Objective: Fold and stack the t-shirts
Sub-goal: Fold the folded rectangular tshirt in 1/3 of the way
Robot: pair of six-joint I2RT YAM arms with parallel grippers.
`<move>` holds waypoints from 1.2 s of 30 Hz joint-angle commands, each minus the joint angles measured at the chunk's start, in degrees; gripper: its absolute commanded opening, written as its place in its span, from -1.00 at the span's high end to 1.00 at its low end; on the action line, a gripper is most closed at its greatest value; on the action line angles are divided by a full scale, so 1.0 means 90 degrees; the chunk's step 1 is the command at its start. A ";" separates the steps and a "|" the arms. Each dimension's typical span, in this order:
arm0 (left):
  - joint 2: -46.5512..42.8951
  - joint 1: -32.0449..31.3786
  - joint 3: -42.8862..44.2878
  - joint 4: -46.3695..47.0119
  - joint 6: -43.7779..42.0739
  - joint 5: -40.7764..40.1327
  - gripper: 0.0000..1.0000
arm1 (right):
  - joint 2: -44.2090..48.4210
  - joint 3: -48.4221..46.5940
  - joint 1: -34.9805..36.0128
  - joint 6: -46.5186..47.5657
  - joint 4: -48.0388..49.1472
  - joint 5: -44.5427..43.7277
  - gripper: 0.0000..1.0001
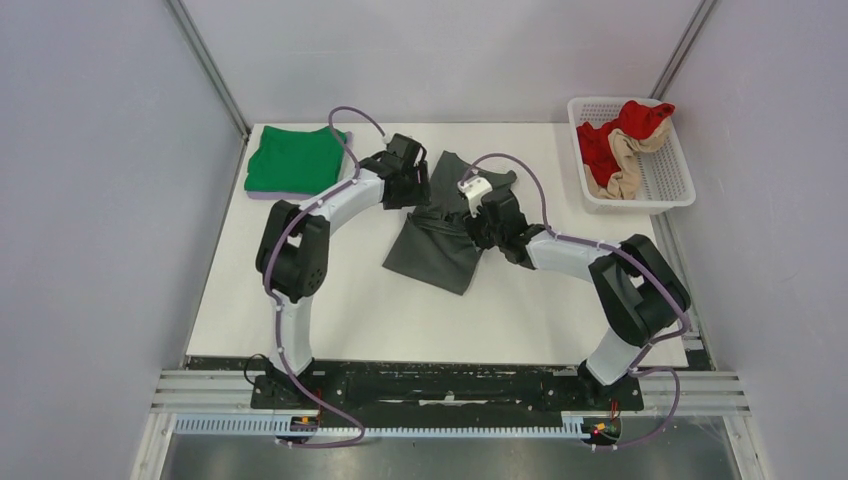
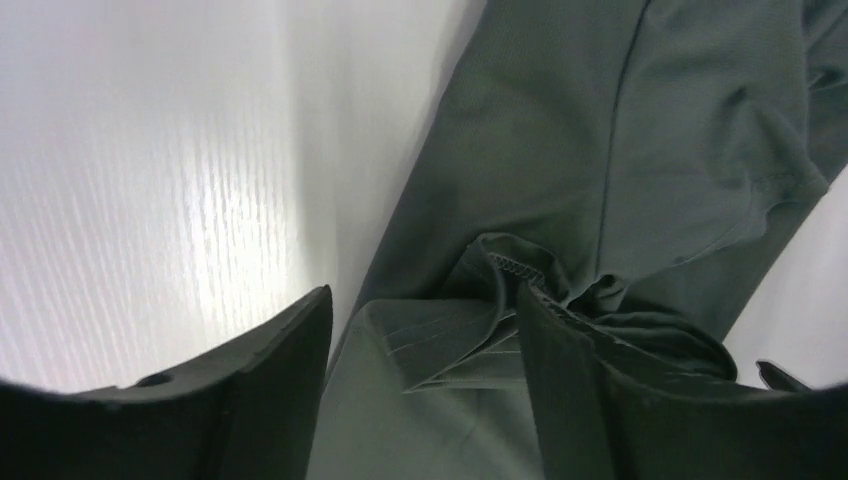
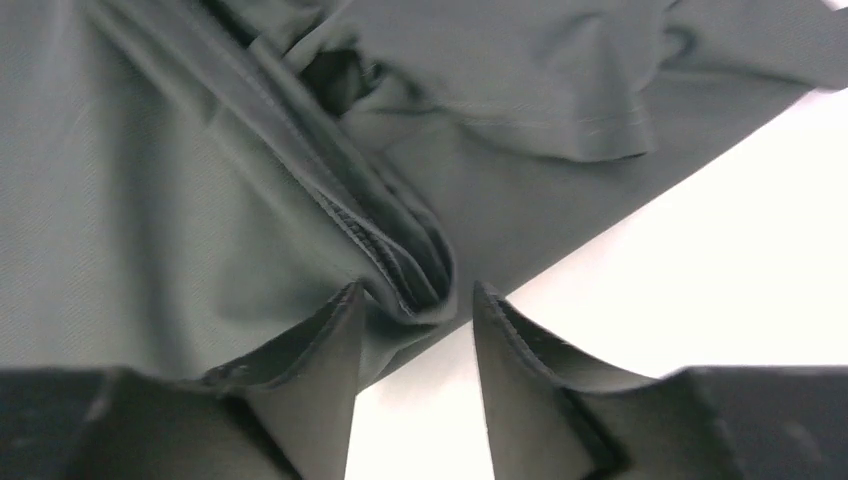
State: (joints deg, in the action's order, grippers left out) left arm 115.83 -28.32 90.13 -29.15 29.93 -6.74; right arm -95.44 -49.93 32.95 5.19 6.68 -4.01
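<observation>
White counter shows its widest open room along the near half, in front of the arm bases. We count two arms, the left arm and the right arm, both bent inward over the dark grey t-shirt. That shirt lies rumpled mid-counter, toward the far side and well apart from every edge. The green t-shirt, on top of a lilac one, rests folded in the far left corner, along the counter's left edge. One white lattice basket sits at the far right corner, holding one red garment and one beige garment. Our left fingers stand apart, released, with a grey fold lying between them. Our right fingers are released too, a bunched hem just ahead of their gap.
</observation>
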 commanded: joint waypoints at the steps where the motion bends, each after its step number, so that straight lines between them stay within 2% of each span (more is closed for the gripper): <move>1: 0.0157 0.0090 0.0900 -0.0033 -0.0371 0.0312 -0.83 | -0.0145 -0.0630 -0.0227 -0.0020 0.0343 -0.0821 0.00; 2: 0.0146 0.0096 0.1076 -0.0079 -0.0395 0.0324 -0.99 | -0.0124 -0.0701 -0.0269 -0.0092 0.0349 -0.0997 -0.07; 3: 0.0117 0.0099 0.1187 -0.0091 -0.0431 0.0338 -0.99 | -0.0083 -0.0737 -0.0295 -0.0157 0.0353 -0.1086 -0.15; 5: -0.0056 0.0099 0.1277 -0.0121 -0.0455 0.0271 -0.99 | 0.0121 -0.0686 -0.0319 -0.0134 0.0403 -0.0970 -0.47; 7: -0.0327 0.0099 0.1147 -0.0123 -0.0469 0.0132 -0.99 | 0.0383 -0.0373 -0.0310 0.0037 0.0612 -0.0303 -0.94; 10: -0.0889 0.0099 0.0537 -0.0122 -0.0425 -0.0138 -0.99 | 0.0760 0.0231 -0.0264 0.0263 0.1071 0.0819 -0.96; 12: -0.1378 0.0099 -0.0051 -0.0100 -0.0302 -0.0379 -0.99 | 0.0913 0.0475 -0.0091 0.0609 0.1246 0.1212 -0.96; 16: -0.2541 0.0109 -0.1820 0.0266 0.0227 -0.0718 -0.99 | 0.0703 0.0235 0.0475 0.1552 0.1015 0.0995 -0.96; 21: -0.3585 0.0109 -0.3618 0.0711 0.0964 -0.0524 -0.99 | -0.0093 -0.0563 0.0744 0.1890 0.0857 0.0520 -0.96; 29: -0.4563 0.0109 -0.4911 0.0890 0.1428 -0.0652 -0.99 | -0.1108 -0.1457 0.0744 0.2386 0.0648 0.0141 -0.96; 36: -0.4880 0.0109 -0.5323 0.0863 0.1508 -0.0745 -0.99 | -0.1772 -0.2059 0.0733 0.2485 0.0664 0.0007 -0.96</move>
State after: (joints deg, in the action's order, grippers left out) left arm 73.47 -27.59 43.22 -23.73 40.91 -11.92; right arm -109.16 -64.45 39.64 25.93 11.90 -2.59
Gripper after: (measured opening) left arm 0.993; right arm 0.979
